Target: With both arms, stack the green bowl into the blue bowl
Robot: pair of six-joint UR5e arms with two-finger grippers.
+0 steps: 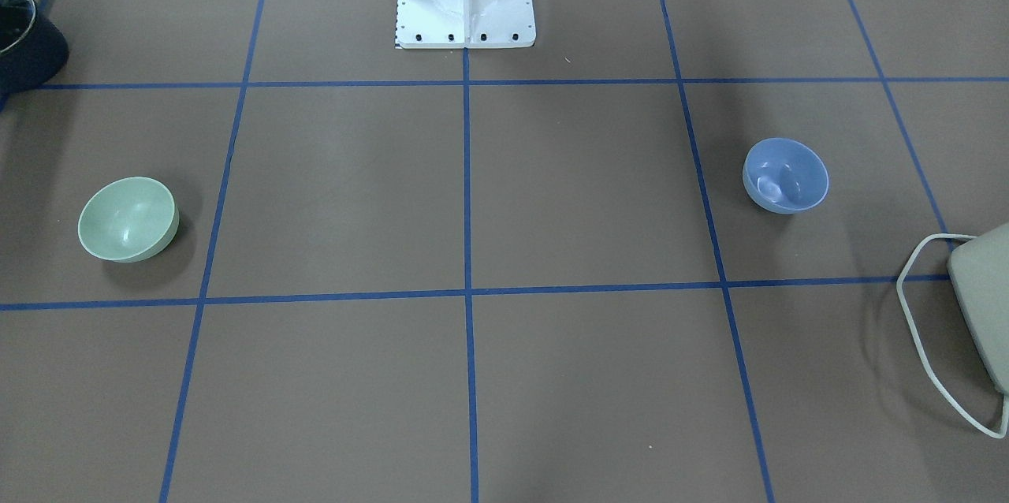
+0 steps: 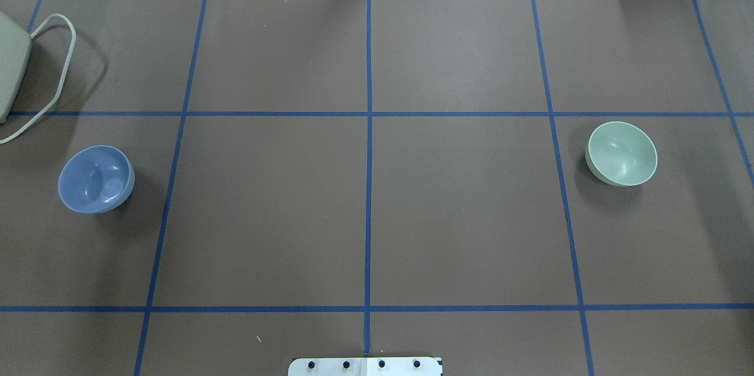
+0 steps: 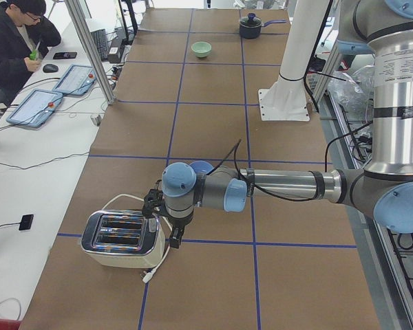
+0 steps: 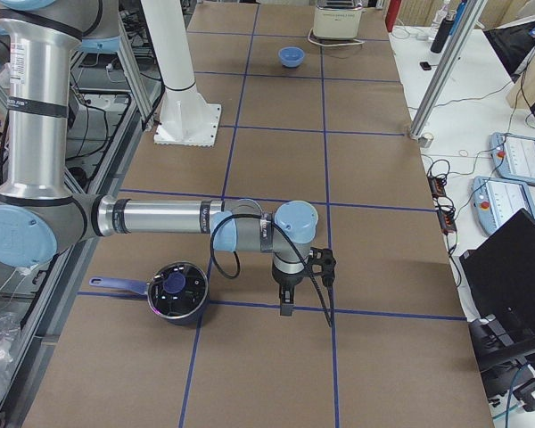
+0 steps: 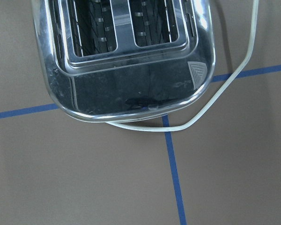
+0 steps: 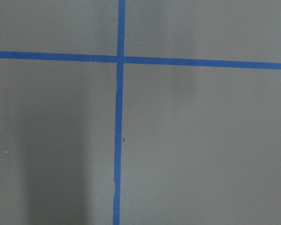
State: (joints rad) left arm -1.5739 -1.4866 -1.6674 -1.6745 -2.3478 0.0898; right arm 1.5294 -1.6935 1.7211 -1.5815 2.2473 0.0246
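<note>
Green bowl (image 2: 621, 154) sitting at three o'clock on table (image 2: 459, 211), blue bowl (image 2: 96, 178) at nine, left gripper (image 3: 171, 237) hovering beside toaster (image 3: 120, 237), right gripper (image 4: 285, 305) beside pot (image 4: 176, 292), both grippers' fingers wide open.

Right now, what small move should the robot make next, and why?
Probably bring the right gripper over to the green bowl: it sits untouched on the robot's right, far from the blue bowl, while that gripper hangs over bare table beside the pot.
</note>
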